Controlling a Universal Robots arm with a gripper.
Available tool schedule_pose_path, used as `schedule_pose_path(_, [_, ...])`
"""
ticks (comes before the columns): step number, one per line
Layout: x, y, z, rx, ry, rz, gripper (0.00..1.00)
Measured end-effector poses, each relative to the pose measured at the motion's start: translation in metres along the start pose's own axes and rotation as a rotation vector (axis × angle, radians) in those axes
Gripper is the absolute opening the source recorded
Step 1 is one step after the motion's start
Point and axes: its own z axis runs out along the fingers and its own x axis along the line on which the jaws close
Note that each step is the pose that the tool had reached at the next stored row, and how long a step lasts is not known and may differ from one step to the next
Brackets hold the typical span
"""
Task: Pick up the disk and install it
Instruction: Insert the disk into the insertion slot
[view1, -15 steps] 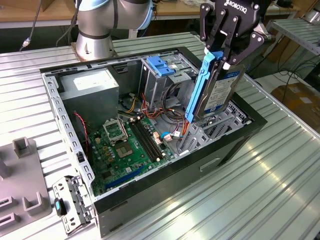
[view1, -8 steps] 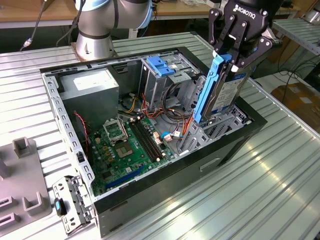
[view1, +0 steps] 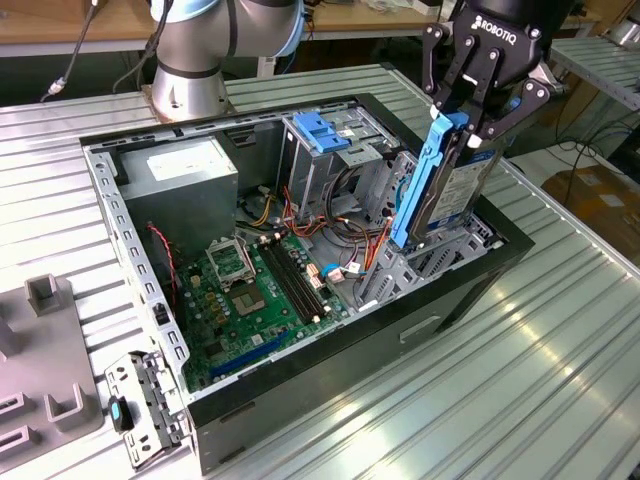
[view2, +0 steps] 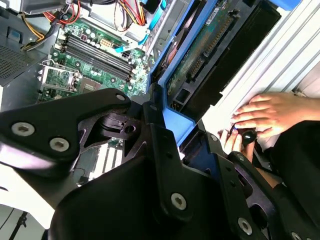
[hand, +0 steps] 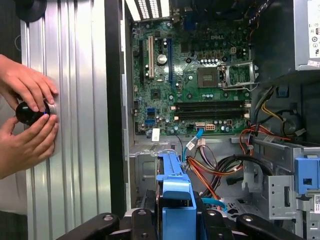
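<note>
Disk (view1: 455, 195): flat rectangular drive, dark grey metal body, white label on broad face, blue plastic rails along sides. Stands on edge, near upright, slightly tilted. Top end clamped between fingers of hand (view1: 466, 128). Lower end down inside open computer case (view1: 330, 392), on exterior view's right. In second wrist view, disk (view2: 205, 50) shows green circuit-board underside and connector row.
</note>
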Motion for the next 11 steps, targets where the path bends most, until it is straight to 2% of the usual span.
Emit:
schedule_pose_path(2, [0.0,-0.0003,0.0004,0.0026,0.0,-0.029,0.37])
schedule_pose_path(3, [0.0,-0.0005,0.0008,0.0063,0.0001,-0.068,0.37])
schedule_pose_path(5, [-0.0002,-0.0021,0.0019,0.0074,-0.0003,-0.078,0.37])
schedule_pose_path(7, [-0.0001,-0.0024,0.0035,0.0072,-0.0053,-0.078,0.37])
schedule_pose_path(10, [0.0013,-0.0025,0.0042,0.0077,-0.0578,-0.076,0.37])
schedule_pose_path(11, [0.002,-0.0025,0.0044,0.0077,-0.0698,-0.076,0.37])
